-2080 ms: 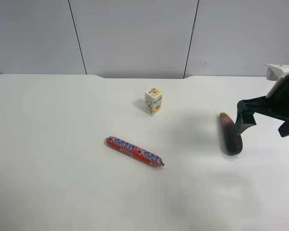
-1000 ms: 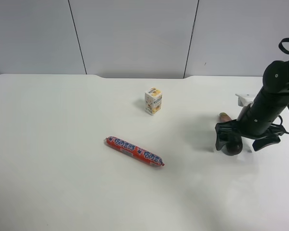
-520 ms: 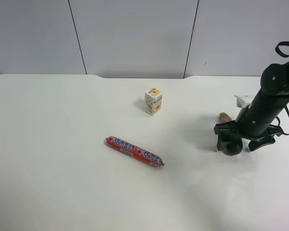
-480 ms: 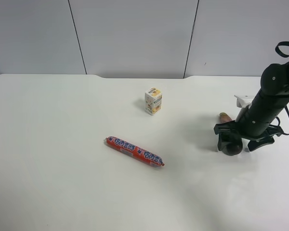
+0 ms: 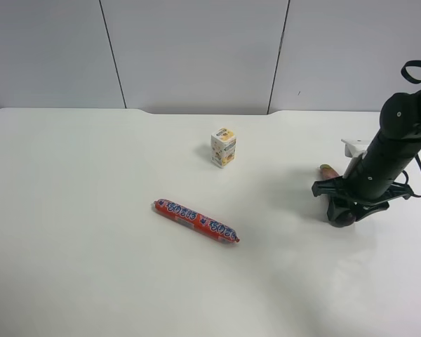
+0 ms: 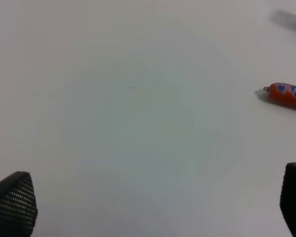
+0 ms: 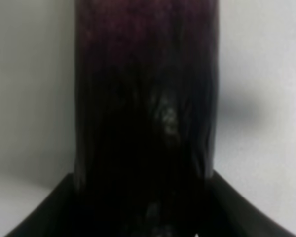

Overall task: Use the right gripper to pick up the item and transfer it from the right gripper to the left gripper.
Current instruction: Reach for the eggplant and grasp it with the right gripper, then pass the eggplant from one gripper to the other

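Since half a second ago the right jaws have drawn together: they stood apart on either side of the eggplant [image 5: 344, 216], and now we see them pinched onto its dark body near the thick end, as far shut as it allows. The right arm [image 5: 400, 133] has hardly shifted, and the eggplant lies where it lay, low on the table [image 5: 91, 210] at the exterior high view's right. Its yellow-green stem tip pokes out on the far side of the arm, toward the wall. It has not left the surface yet.

From the right wrist we look straight along the eggplant [image 7: 145, 118]. Its purple-black skin fills the middle of the view, with black parts of the jaws against it on both sides at the near end.

Our left jaws stand wide open with nothing between them. One meshed pad [image 6: 14, 203] shows at each side of the left wrist view, over bare table, and one end of the red sausage stick [image 6: 287, 95] is visible beyond them.

On the exterior high view the sausage stick [image 5: 196, 220] lies slantwise near the middle of the table, well apart from the eggplant. The small carton [image 5: 223, 147] stands upright behind it, nearer the wall. Neither has moved.
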You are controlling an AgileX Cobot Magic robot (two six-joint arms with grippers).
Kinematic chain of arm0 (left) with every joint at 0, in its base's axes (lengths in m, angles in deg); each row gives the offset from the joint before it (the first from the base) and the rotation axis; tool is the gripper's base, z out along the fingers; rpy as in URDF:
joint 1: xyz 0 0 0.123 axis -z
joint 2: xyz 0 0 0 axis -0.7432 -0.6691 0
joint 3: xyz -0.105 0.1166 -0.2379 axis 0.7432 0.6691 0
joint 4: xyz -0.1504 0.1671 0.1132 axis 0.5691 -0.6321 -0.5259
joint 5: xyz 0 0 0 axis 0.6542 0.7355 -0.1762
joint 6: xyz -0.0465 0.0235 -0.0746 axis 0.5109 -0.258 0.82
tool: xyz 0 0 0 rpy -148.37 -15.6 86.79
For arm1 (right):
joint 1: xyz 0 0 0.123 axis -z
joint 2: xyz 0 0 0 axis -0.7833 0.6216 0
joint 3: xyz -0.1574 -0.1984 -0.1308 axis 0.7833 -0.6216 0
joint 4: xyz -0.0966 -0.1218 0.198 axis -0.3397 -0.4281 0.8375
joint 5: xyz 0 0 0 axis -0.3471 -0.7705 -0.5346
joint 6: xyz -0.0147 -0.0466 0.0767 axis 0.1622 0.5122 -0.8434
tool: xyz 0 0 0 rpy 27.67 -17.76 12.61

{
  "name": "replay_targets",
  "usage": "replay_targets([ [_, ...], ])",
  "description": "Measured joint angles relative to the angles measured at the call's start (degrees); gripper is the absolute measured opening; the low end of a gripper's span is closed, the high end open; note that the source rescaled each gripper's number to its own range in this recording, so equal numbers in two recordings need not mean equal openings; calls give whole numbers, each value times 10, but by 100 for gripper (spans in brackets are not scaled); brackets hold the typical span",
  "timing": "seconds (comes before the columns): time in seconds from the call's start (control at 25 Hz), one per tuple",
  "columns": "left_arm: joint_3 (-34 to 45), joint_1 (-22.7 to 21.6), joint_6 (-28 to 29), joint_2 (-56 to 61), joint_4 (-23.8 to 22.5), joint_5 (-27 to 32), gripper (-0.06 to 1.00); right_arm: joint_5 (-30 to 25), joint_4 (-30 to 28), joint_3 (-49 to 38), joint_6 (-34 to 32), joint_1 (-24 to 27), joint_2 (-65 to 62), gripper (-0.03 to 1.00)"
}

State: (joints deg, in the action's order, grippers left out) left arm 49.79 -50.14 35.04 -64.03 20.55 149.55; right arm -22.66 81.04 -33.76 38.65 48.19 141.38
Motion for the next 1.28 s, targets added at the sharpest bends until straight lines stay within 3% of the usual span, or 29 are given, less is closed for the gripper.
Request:
replay_targets([
  [0.4, 0, 0, 0, 0, 0, 0, 100, -8, -2, 0, 0, 0, -5, 0],
  [1.0, 0, 0, 0, 0, 0, 0, 100, -100, 4, 1, 16, -1, -124, 0],
  [1.28, 0, 0, 0, 0, 0, 0, 100, -132, 10, 1, 46, -43, -166, 0],
])
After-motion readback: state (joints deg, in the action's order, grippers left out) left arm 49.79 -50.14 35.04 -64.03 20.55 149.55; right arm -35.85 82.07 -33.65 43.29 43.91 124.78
